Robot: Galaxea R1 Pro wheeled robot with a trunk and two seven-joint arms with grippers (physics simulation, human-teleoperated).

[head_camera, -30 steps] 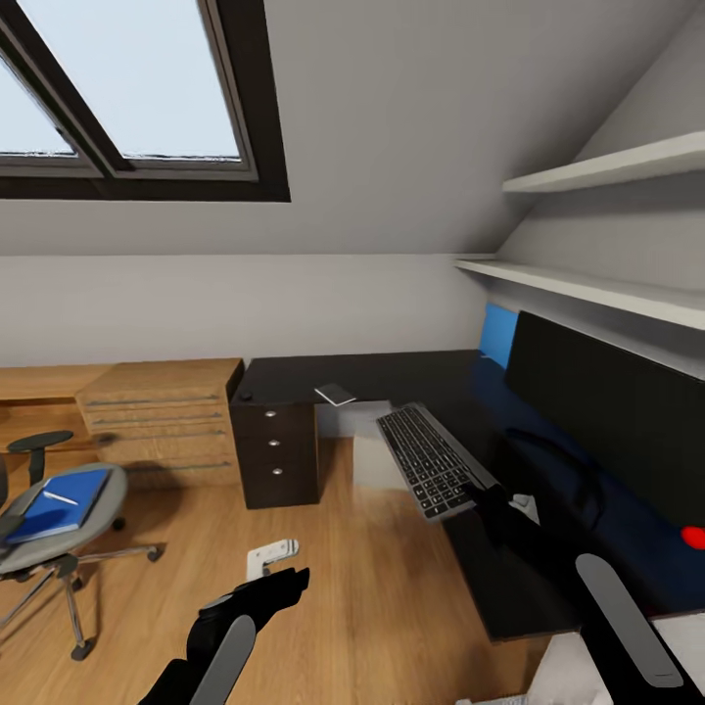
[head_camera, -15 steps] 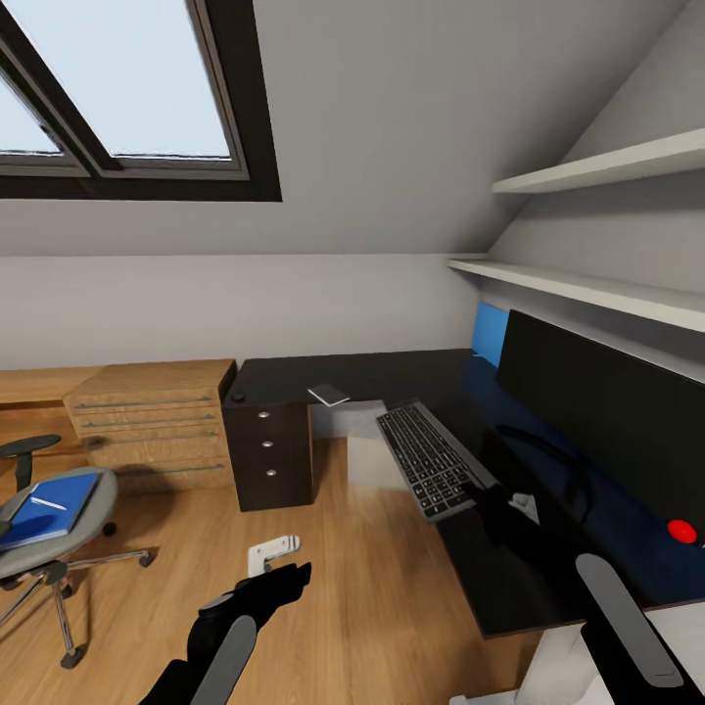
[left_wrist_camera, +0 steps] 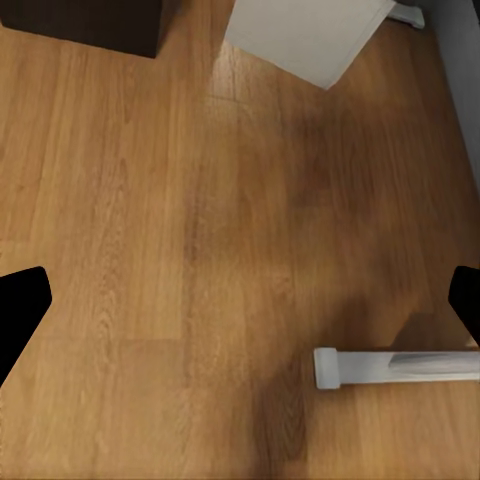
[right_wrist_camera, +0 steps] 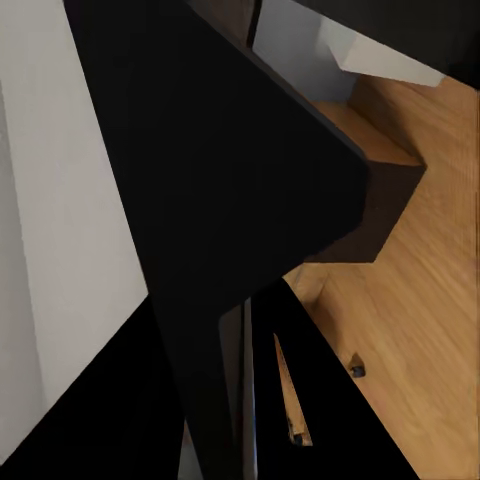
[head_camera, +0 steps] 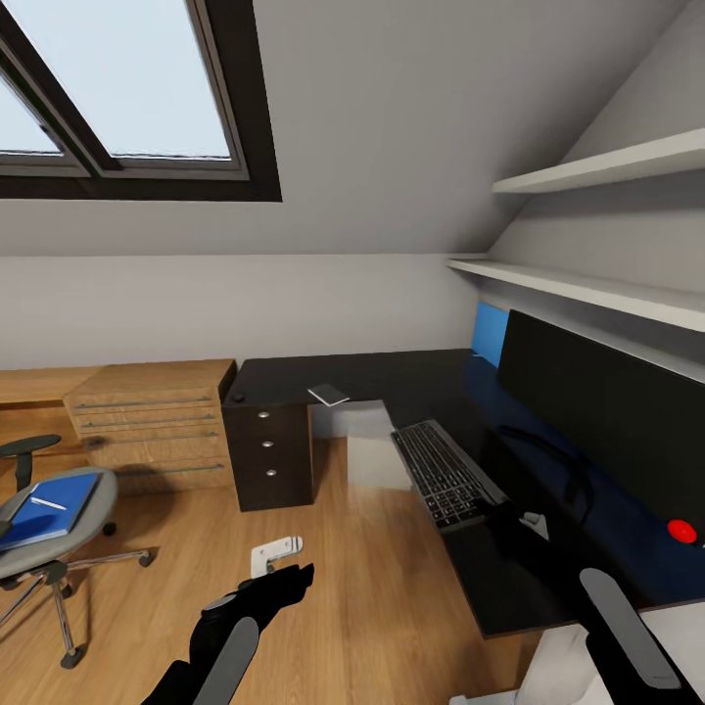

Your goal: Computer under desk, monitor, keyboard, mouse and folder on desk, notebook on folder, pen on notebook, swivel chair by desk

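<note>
the keyboard (head_camera: 447,473) is gripped at its near end by the right gripper (head_camera: 516,520), lying aslant over the desk (head_camera: 392,374) edge, so it could be tipped floorward if released, while the left gripper (head_camera: 284,580) is held open, empty.

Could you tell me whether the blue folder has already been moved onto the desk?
No, the folder lies on the seat of the swivel chair at the head view's left, well apart from the desk.

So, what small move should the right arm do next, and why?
Probably keep sliding the keyboard further onto the desk, toward the monitor: the right gripper is at its near end, and its left edge still overhangs the desk's front edge.
</note>
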